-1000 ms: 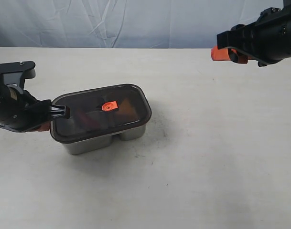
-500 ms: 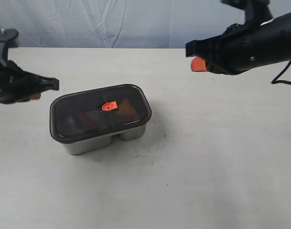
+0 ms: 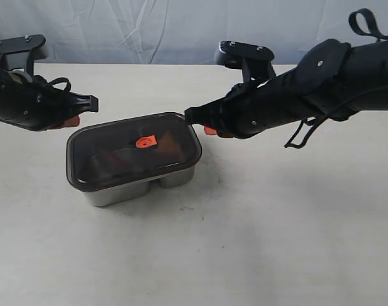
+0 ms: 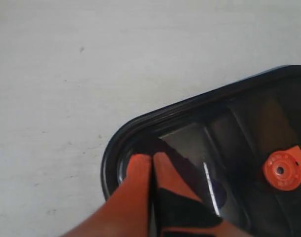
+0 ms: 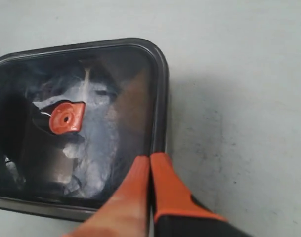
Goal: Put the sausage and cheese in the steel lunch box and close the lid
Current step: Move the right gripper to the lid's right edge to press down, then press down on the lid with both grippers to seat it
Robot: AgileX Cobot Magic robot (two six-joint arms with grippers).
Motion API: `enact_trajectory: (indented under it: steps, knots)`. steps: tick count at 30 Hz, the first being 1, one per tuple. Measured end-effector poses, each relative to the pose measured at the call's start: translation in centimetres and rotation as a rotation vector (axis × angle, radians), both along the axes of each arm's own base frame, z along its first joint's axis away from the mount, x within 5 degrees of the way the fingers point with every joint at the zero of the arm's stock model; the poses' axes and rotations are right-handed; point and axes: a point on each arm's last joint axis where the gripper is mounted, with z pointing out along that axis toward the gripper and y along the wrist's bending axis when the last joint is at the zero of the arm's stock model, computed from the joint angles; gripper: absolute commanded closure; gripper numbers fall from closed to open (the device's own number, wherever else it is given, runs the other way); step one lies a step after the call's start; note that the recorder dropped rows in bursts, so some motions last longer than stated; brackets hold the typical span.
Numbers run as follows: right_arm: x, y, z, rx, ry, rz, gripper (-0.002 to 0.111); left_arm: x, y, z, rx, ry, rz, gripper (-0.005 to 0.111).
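Hovering over opposite ends of the steel lunch box (image 3: 120, 191), both tools are empty. The left gripper (image 4: 151, 163) has its orange fingertips pressed together above one rear corner of the box. The right gripper (image 5: 149, 163) is likewise pinched closed on nothing, above the other rear corner. Contact with the lid (image 3: 111, 162) cannot be confirmed for either.

The lid lies on top of the box, orange valve tab (image 3: 146, 141) uppermost and near the box's centre. Dim reddish and orange-brown shapes show through it inside the box. These are presumably the sausage and the cheese, though the smoky plastic prevents a firm identification. Whether the seal is fully seated cannot be determined.

Risks noted:
- Pressing at the box's corners and not at its centre could seat one end while the other lifts.
- Closed tips offer a narrow point that may slide off the rounded rim onto the table (image 3: 276, 223) beside the box.
- Uneven force could tip or skid the unrestrained box.
- Contents standing proud inside the box would block the seal.
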Motion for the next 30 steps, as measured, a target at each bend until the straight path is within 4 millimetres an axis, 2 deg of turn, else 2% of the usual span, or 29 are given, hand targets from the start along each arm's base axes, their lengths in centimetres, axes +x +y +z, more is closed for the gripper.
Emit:
enact_trajectory:
  steps: [5,8,11,15,22,30]
  knots:
    - [0.6,2.0,-0.1,0.009,-0.011,0.033,0.108,0.1,-0.4,-0.3,-0.030,0.002,-0.034,0.107]
    - [0.7,3.0,-1.0,-0.002,0.045,0.076,0.108,0.2,-0.5,-0.3,-0.041,-0.006,-0.035,0.107]
    - [-0.2,3.0,-1.7,-0.031,0.130,0.158,0.108,0.2,-0.5,-0.2,-0.042,-0.008,-0.035,0.107]
    - [-1.7,2.7,-0.9,-0.071,0.202,0.283,0.108,0.2,-0.5,-0.2,-0.042,-0.008,-0.036,0.107]
    - [-1.9,2.7,-2.4,-0.115,0.259,0.318,0.108,0.2,-0.5,-0.2,-0.042,-0.008,-0.036,0.107]
    - [-1.2,2.8,-3.5,-0.128,0.226,0.278,0.108,0.2,-0.5,-0.2,-0.042,-0.008,-0.036,0.107]
